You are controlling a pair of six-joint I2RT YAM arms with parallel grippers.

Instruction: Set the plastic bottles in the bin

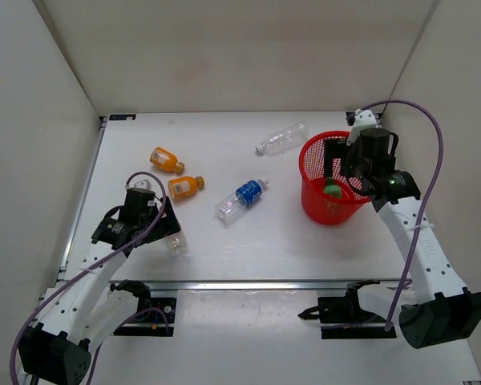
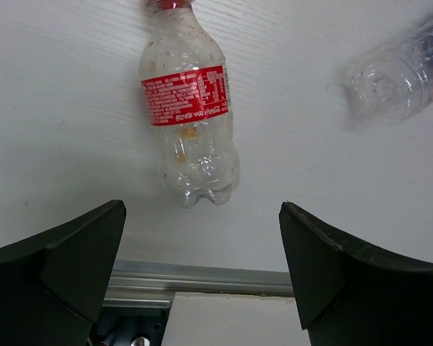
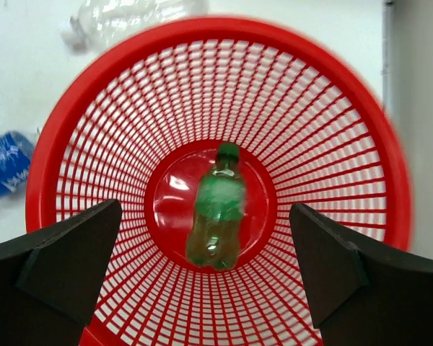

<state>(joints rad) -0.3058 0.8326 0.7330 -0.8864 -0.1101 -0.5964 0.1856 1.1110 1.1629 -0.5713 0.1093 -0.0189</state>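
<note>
The red mesh bin (image 1: 313, 152) stands at the right, and a green bottle (image 3: 218, 209) lies on its floor (image 1: 332, 189). My right gripper (image 1: 349, 172) hovers over the bin's mouth, open and empty (image 3: 206, 209). A clear bottle with a red cap and red label (image 2: 190, 108) lies on the table just ahead of my left gripper (image 2: 202, 216), which is open and empty (image 1: 162, 231). Two orange bottles (image 1: 166, 159) (image 1: 185, 186), a blue-label bottle (image 1: 243, 198) and a plain clear bottle (image 1: 281, 140) lie on the table.
An aluminium rail (image 1: 256, 285) runs along the table's near edge, just under my left gripper (image 2: 202, 277). White walls enclose the table on the left, back and right. The bin's rim (image 3: 216, 29) fills the right wrist view.
</note>
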